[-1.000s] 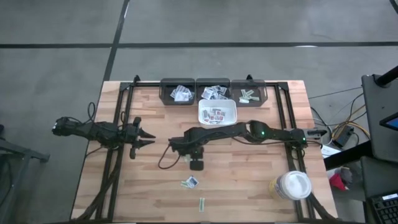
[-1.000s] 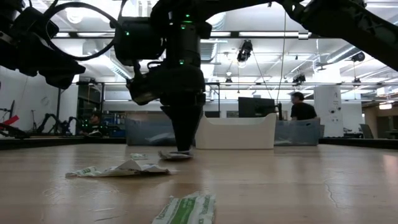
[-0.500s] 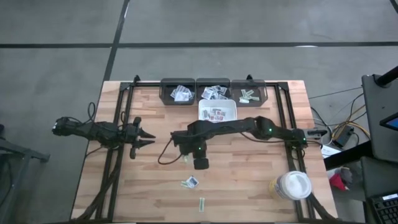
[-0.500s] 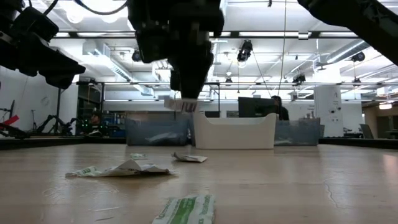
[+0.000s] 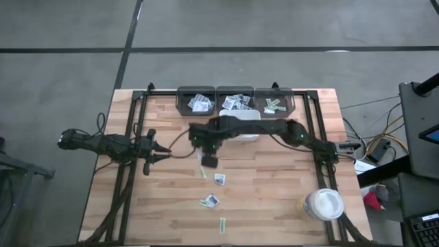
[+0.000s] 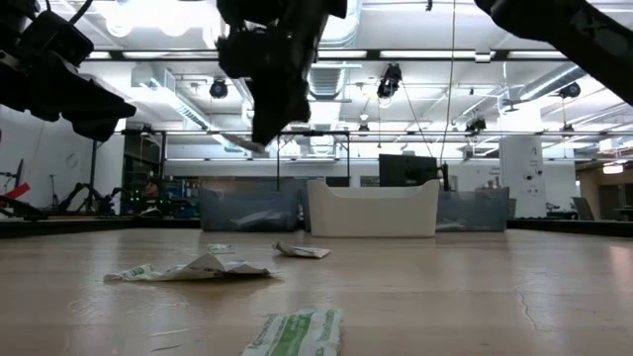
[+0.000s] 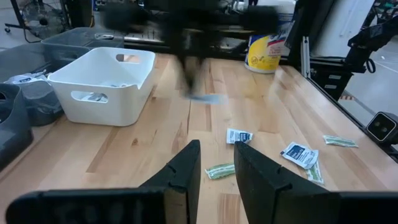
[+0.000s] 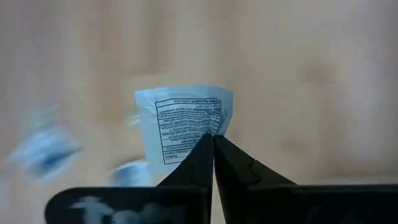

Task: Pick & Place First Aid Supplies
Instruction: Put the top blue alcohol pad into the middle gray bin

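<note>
Meanwhile, a white packet is being pinched between the shut fingers of the right gripper, now lifted nearer the white tray than half a second ago. 5 loose packets, one newly uncovered, are lying on the table. The left gripper is hanging narrowly parted, empty, well apart.

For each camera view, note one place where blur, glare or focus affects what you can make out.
Right wrist view: the held packet reads sharp, the table behind it smears. Left wrist view: the right arm is a dark streak above the white tray. Low view: bright ceiling lights glare behind the right gripper. High view: evenly lit, loose packets tiny.
</note>
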### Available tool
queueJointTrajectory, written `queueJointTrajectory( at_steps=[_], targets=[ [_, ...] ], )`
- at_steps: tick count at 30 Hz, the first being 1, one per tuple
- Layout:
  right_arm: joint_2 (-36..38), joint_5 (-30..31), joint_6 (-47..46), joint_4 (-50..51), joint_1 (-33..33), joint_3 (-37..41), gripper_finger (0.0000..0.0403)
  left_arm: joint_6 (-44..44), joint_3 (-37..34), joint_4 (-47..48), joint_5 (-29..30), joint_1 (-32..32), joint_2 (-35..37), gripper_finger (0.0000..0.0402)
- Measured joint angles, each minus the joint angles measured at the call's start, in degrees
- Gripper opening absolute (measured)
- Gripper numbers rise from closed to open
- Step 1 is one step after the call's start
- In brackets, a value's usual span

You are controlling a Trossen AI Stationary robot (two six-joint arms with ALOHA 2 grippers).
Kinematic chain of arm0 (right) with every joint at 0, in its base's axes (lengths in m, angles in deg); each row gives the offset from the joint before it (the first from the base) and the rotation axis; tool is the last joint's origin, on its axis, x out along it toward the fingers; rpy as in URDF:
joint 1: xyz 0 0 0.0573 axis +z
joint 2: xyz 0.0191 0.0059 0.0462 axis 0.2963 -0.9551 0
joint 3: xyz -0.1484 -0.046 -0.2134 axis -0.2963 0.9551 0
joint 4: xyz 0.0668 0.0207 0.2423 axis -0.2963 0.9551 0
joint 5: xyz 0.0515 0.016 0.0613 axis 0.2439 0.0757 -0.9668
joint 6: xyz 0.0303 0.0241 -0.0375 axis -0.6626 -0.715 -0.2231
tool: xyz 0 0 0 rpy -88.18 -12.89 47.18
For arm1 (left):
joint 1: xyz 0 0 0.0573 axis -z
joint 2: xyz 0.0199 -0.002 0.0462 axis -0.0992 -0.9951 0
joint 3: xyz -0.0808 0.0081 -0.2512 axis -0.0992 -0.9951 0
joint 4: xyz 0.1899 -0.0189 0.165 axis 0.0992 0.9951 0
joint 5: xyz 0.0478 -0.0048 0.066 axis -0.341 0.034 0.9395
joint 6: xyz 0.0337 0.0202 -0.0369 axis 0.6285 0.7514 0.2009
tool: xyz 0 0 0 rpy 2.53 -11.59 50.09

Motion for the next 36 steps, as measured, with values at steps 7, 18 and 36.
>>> queueJointTrajectory(
  at_steps=[7, 18, 36],
  targets=[
    [1.08, 21.93, -4.24, 0.13, -5.70, 0.00, 0.0008, -0.07, -0.02, 0.00, 0.02, 0.00, 0.00, 0.0094],
    [1.18, 33.09, 10.65, 6.16, -19.45, -0.09, 0.0008, -0.15, -0.02, 0.00, 0.04, 0.00, 0.00, 0.0094],
    [0.08, 20.41, 32.22, 10.24, -34.39, 1.04, 0.0008, -0.24, -0.02, 0.00, 0.26, 0.01, -0.01, 0.0094]
  ],
)
